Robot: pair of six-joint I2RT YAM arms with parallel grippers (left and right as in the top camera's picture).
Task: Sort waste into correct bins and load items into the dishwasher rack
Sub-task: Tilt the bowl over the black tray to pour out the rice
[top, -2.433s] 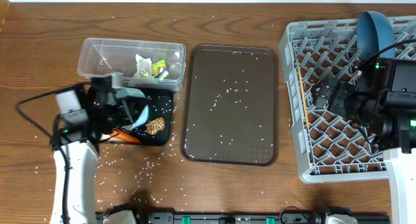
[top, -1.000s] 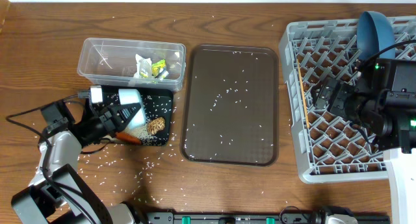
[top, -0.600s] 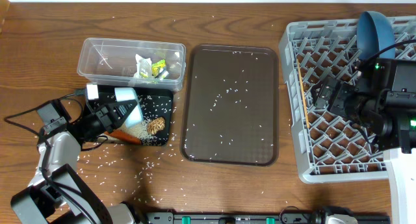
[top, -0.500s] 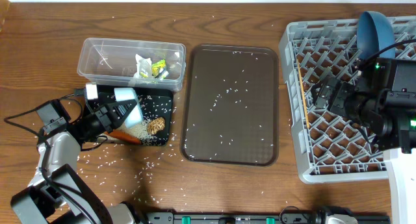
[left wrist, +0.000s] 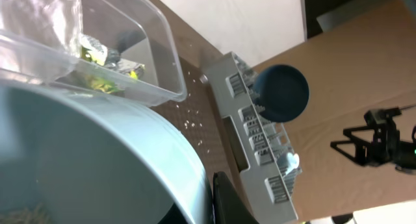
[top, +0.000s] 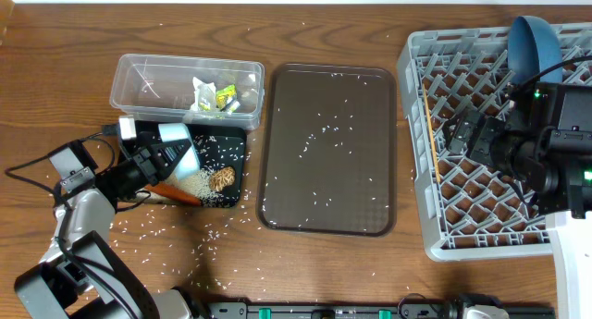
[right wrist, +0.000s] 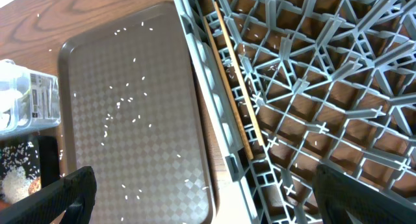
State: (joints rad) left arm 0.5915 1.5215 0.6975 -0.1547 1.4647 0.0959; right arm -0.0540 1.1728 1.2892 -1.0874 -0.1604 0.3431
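My left gripper (top: 163, 156) is shut on a small cup with a light blue inside (top: 178, 140), held tilted over the black tray (top: 233, 145). In the left wrist view the cup (left wrist: 97, 165) fills the frame beside one finger (left wrist: 229, 204). The tray holds white rice grains (top: 192, 182), a brown food lump (top: 220, 178) and an orange stick (top: 176, 192). The clear tub (top: 148, 79) holds white tissue (top: 203, 91) and a yellow-green wrapper (top: 225, 97). The dark blue plate (top: 534, 42) stands in the grey rack (top: 418, 125). My right gripper (right wrist: 205, 188) is open and empty over the rack's left wall. The white bowl and pink cup are out of view.
A large dark brown serving tray (top: 326, 148) with scattered rice lies between the bins and the rack. A thin wooden stick (right wrist: 231, 81) lies along the rack's left side. Loose rice is strewn over the wooden table (top: 185, 245) near the black tray.
My left arm has swung out to the left and the cup now lies tilted over the black tray. In the last second it drifted slightly up and left. The right arm has not moved.
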